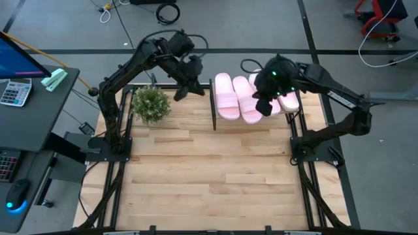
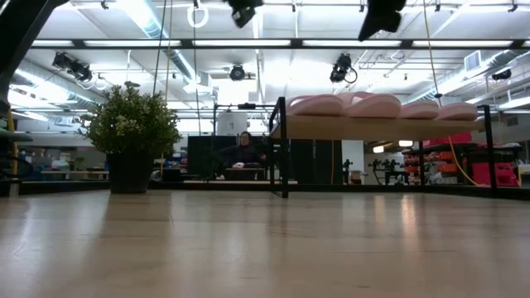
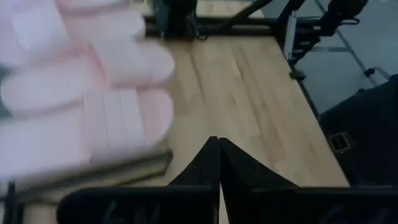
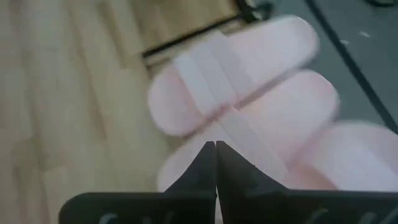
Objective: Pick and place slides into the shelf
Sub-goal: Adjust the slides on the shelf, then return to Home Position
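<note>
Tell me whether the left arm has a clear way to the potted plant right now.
Probably yes. The left gripper, shut and empty, hangs beside the potted plant, with only bare tabletop between them. The slides sit on the shelf, on its other side.

Two dark jointed arms, black cables along them, tapered black fingers on each tool.

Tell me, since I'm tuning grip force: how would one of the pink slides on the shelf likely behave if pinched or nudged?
The slides look like thick, rounded foam, so probably light and somewhat squashy under a pinch. The matte surface suggests decent grip. Lying flat, side by side on the shelf, one nudged would likely slide rather than roll, perhaps shoving its neighbour.
</note>
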Motion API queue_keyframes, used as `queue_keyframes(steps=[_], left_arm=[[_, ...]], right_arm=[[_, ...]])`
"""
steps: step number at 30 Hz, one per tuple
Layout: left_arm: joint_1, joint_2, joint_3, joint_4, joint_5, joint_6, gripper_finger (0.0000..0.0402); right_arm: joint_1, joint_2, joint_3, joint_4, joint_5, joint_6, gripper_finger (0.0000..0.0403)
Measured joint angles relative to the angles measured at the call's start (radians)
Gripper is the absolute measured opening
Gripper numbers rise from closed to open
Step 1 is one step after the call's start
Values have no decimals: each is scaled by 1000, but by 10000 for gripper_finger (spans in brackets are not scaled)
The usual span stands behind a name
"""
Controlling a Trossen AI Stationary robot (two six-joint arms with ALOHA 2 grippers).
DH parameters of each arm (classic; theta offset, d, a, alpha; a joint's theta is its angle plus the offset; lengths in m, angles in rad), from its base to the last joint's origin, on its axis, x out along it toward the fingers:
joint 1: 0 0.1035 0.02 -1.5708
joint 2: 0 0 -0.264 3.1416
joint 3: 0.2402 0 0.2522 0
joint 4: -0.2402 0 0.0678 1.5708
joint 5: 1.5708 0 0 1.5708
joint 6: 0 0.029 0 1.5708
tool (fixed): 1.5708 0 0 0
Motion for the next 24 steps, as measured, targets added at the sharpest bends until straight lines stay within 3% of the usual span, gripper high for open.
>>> queue_keyframes(steps=[5,9,15,20,24], left_arm=[[-107,-3,-15,221,-124,-123,4],[-188,-38,-155,489,-168,-223,3],[-278,-195,-598,878,-303,-345,3],[-309,-406,-1008,1313,-407,-501,2],[-333,-558,-1280,1652,-568,-611,2]], right_arm=[[42,-96,-100,21,135,127,2],[68,-164,-189,76,147,211,2],[138,-215,-232,87,147,270,1],[193,-226,-232,95,148,313,0],[210,-215,-232,107,148,313,0]])
